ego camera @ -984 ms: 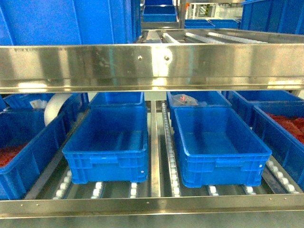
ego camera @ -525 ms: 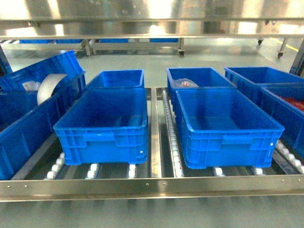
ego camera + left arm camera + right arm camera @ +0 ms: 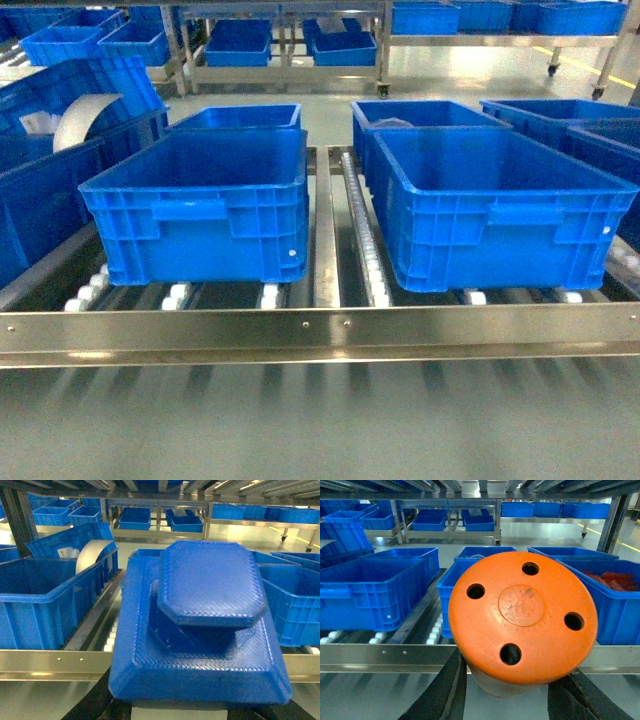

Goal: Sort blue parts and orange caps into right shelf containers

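Observation:
A blue part (image 3: 200, 625), blocky with a wide knob on top, fills the left wrist view, and my left gripper (image 3: 197, 702) is shut on its base. In the right wrist view my right gripper (image 3: 512, 692) is shut on an orange cap (image 3: 522, 615), round and flat-topped with several holes. Both grippers hang in front of the shelf's steel front rail (image 3: 320, 330). Behind that rail two large blue containers (image 3: 200, 200) (image 3: 495, 195) sit side by side on the rollers. Neither gripper shows in the head view.
More blue bins stand behind the front two. At the left a tilted bin holds a white roll (image 3: 75, 115). A bin at the far right holds red pieces (image 3: 612, 577). Other racks with blue bins (image 3: 330, 45) stand across the aisle.
The head view has dropped. The upper steel shelf has left the picture, and the two front containers now show more from the side, with the front rail higher in view.

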Tool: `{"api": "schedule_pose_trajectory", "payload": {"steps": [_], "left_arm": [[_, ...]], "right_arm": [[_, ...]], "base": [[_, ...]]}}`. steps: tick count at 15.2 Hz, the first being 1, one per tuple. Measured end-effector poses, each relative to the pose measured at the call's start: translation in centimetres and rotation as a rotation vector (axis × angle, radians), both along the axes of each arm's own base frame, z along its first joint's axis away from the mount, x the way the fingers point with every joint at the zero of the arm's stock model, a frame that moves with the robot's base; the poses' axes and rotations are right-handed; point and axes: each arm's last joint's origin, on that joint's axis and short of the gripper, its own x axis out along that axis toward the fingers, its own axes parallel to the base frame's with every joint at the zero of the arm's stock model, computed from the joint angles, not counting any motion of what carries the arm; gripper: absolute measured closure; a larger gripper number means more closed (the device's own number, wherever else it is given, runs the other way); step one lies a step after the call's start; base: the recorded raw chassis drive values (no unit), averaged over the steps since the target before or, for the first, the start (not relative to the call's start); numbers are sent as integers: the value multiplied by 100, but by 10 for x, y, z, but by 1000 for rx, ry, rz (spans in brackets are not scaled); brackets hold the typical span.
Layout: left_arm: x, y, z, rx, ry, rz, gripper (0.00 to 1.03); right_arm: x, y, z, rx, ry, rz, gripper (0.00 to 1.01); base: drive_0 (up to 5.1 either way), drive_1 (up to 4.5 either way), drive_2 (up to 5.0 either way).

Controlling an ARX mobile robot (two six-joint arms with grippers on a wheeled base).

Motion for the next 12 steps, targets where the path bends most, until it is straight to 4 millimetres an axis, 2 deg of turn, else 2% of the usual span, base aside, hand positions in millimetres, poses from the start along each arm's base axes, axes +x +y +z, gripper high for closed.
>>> {"api": "schedule_pose_trajectory", "payload": {"steps": [12], "left_arm": [[0, 0, 0, 0, 1, 0, 62]], "right_arm": [[0, 0, 0, 0, 1, 0, 62]], "base": [[0, 0, 0]]}}
